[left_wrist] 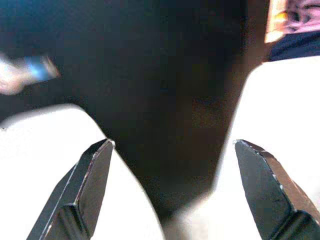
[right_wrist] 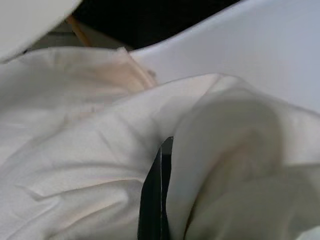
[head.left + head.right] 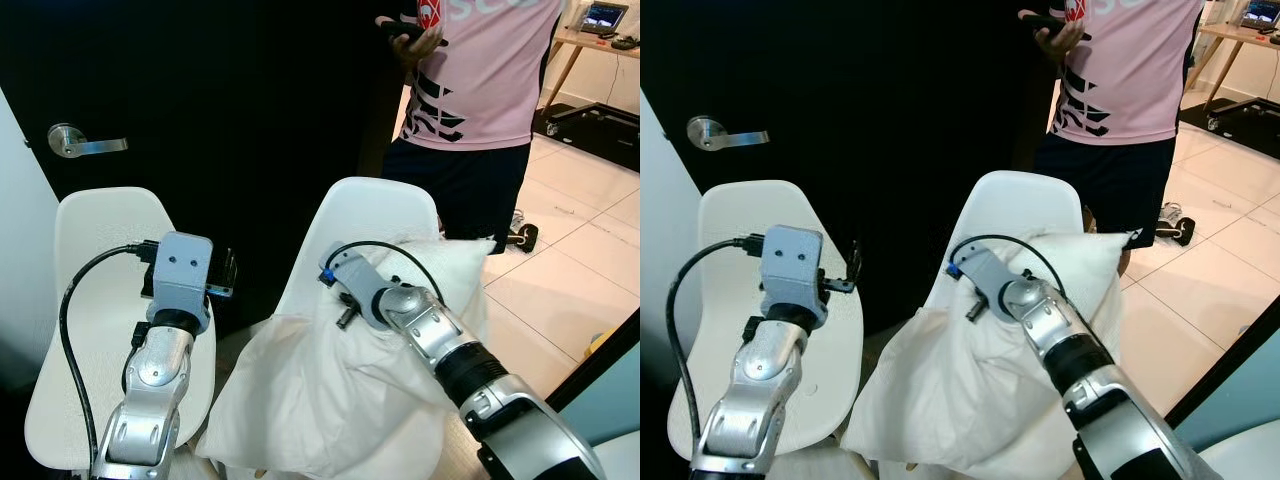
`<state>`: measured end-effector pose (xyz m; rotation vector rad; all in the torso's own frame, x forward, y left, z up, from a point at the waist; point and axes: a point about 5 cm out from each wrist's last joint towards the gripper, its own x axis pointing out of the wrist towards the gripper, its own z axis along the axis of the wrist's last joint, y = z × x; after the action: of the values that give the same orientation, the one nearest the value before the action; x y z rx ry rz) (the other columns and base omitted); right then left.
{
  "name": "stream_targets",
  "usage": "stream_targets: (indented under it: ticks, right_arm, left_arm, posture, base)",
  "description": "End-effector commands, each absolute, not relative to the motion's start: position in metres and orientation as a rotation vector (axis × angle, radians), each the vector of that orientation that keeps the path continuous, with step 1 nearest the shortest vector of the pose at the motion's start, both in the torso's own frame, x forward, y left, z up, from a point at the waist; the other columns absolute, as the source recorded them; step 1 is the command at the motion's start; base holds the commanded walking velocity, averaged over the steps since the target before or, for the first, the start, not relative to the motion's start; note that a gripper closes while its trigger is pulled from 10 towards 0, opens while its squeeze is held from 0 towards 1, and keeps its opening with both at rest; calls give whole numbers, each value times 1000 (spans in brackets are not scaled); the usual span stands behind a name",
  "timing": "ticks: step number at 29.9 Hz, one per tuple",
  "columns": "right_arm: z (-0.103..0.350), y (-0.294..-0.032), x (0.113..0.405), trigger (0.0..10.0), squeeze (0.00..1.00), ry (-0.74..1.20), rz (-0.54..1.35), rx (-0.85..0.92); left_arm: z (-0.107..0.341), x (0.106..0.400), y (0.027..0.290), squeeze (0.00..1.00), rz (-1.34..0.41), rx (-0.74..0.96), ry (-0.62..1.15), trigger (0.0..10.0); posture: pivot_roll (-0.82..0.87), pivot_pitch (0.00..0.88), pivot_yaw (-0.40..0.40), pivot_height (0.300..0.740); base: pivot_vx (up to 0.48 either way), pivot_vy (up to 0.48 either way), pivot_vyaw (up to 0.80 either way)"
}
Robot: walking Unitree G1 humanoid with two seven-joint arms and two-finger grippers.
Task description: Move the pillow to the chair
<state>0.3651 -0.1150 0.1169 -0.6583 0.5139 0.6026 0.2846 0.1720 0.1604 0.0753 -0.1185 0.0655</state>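
Nearest the camera, the right gripper [image 2: 159, 200] is buried in the white pillow [image 3: 330, 400], its black fingers pinched on a fold of the cloth, so that in the right wrist view only a thin dark sliver of one finger shows between bunched fabric. The pillow lies slumped over the seat and against the back of the right-hand white chair [image 3: 375, 205], with one corner hanging off the front edge and another pushed up toward the right side of the backrest. The left gripper [image 1: 175, 170] hovers with its fingers spread wide and nothing between them, raised in front of the gap between the two chairs; the left wrist view looks past both fingers at the dark door [image 3: 220, 90] and the pale edges of each seat. The left-hand white chair [image 3: 105, 260] stands bare just beside the other. Beyond the chairs a person [image 3: 480, 90] stands near the door, holding a dark object in one hand. The pillow seems to be at the grasping step, still resting on a chair, so the next move probably calls for keeping hold of the cloth while the left gripper moves in to grasp the pillow's left side.
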Motion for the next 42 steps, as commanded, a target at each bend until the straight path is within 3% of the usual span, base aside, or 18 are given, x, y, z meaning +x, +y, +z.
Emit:
stream_targets:
  ticks: [1, 9, 15, 19, 26, 31, 35, 42]
  right_arm:
    - [120, -112, 366, 10000, 0, 520, 632, -672]
    - [124, -110, 366, 10000, 0, 487, 670, -653]
    - [131, -103, 368, 10000, 0, 433, 679, -537]
    - [132, -99, 364, 10000, 0, 433, 675, -328]
    - [118, -112, 361, 10000, 0, 518, 624, -507]
    - [119, -117, 363, 10000, 0, 537, 606, -541]
    - [123, -122, 364, 10000, 0, 529, 603, -555]
    - [133, -120, 366, 10000, 0, 485, 626, -577]
  left_arm:
    - [147, 280, 186, 0, 83, -63, -15, 10000]
    - [140, 273, 202, 0, 123, -155, 34, 10000]
    - [129, 268, 210, 0, 128, -212, 76, 10000]
    - [131, 267, 202, 0, 25, -218, 95, 10000]
    - [138, 271, 197, 0, -12, -232, 86, 10000]
    - [139, 271, 199, 0, -28, -294, 91, 10000]
    - [128, 265, 222, 0, 37, -390, 111, 10000]
    - [102, 256, 236, 0, 116, -582, 187, 10000]
  posture:
    - [89, 0, -34, 664]
    - [99, 0, -39, 644]
    - [101, 0, -42, 629]
    - [96, 0, -41, 609]
    - [95, 0, -35, 584]
    - [95, 0, -34, 569]
    - [100, 0, -38, 549]
    - [102, 0, -52, 524]
  base:
    - [0, 0, 0]
    - [0, 0, 0]
    - [0, 0, 0]
    - [0, 0, 0]
    - [0, 0, 0]
    - [0, 0, 0]
    - [0, 0, 0]
    - [0, 0, 0]
